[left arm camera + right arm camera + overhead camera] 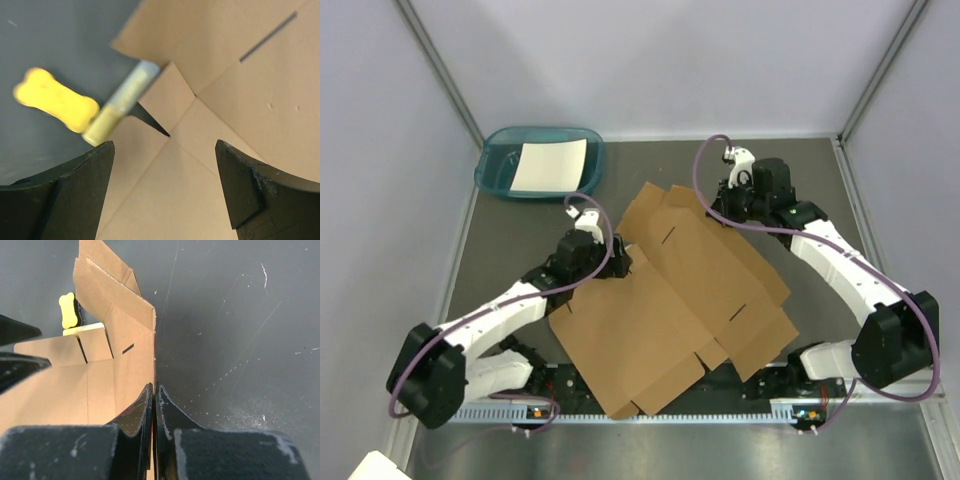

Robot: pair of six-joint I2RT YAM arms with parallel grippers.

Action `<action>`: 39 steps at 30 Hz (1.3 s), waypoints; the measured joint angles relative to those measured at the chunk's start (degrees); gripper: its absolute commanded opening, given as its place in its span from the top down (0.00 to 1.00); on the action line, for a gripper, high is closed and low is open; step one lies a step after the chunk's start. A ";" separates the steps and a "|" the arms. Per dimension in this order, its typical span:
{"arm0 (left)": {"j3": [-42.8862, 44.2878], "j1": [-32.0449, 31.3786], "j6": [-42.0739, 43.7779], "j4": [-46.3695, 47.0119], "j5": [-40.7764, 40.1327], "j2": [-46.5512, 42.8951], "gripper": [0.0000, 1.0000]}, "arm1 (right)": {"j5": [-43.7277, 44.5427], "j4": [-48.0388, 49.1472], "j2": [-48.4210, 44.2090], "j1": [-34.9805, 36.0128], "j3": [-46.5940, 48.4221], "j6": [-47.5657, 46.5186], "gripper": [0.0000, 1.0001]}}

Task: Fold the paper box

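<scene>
Left wrist view, left hand (pixel 164 145): released, its two dark fingers (pixel 75 195) spread wide with nothing between them, hanging over bare cardboard.
Under the left hand: the paper box (pixel 225 90), seen where several creases meet, with a narrow dark wedge-shaped cut between two flaps.
Just past the left hand: a pale stick (pixel 122 102), blurred, lies along the box's left edge. Its lower end meets a yellow bone-shaped piece (pixel 55 99) that lies on the dark grey bench (pixel 45 40).
Right hand (pixel 155 387): clenched on the edge of a box flap, which stands upright and runs straight away from the fingers.
Paper box, top view: a large brown die-cut sheet in the middle of the bench, between the two arms. Most of it lies flat, its far right part is lifted, and its near corner reaches over the rail by the arm bases.
Far left corner: a teal tray (pixel 490 165) holding a white sheet (pixel 550 165), apart from the box.
</scene>
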 measured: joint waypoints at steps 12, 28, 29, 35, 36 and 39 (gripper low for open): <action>0.92 1.60 -4.00 0.87 11.91 11.06 0.07 | -0.24 0.02 -0.37 0.37 -0.02 -0.04 1.00; 3.72 5.35 -5.14 10.40 15.58 20.15 0.24 | -0.70 0.02 -0.46 0.72 -0.02 -0.42 1.00; 3.72 5.55 -5.22 10.95 15.89 20.50 0.30 | -0.74 0.02 -0.46 0.74 -0.02 -0.44 1.00; 3.48 6.21 -6.43 15.26 19.93 23.80 0.51 | -0.83 0.00 -0.46 0.74 -0.07 -0.46 1.00; 3.15 6.21 -6.73 16.06 20.52 23.82 0.57 | -0.81 0.00 -0.46 0.74 -0.11 -0.46 1.00; 1.42 6.21 -7.19 19.47 22.27 23.69 0.70 | -0.81 -0.04 -0.48 0.74 -0.35 -0.46 1.00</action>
